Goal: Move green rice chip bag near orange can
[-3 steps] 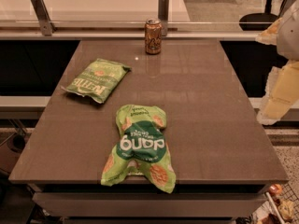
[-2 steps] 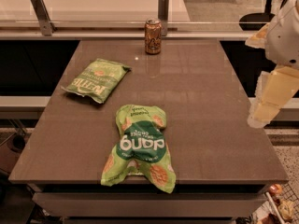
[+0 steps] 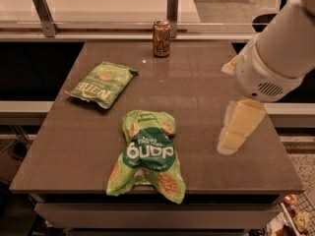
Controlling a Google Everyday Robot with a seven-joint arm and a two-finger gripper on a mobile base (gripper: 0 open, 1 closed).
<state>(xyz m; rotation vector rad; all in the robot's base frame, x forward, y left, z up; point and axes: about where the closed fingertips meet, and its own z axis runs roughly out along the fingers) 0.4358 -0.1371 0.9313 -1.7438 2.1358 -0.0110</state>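
The green rice chip bag (image 3: 147,154) lies flat near the front edge of the brown table (image 3: 197,87), bright green with white "dang" lettering upside down to me. The orange can (image 3: 161,38) stands upright at the table's far edge, middle. My gripper (image 3: 229,142) hangs over the right side of the table, to the right of the bag and well apart from it, pointing down and left. It holds nothing that I can see. The white arm (image 3: 275,53) comes in from the upper right.
A paler, flatter green "Kettle" bag (image 3: 102,83) lies at the left of the table. A rail with metal posts (image 3: 172,6) and a white counter run behind the table. Dark gaps drop off on both sides.
The arm has swung in from the right edge of the view, and the gripper now sits lower and further left, over the table. The bags and the can have not moved.
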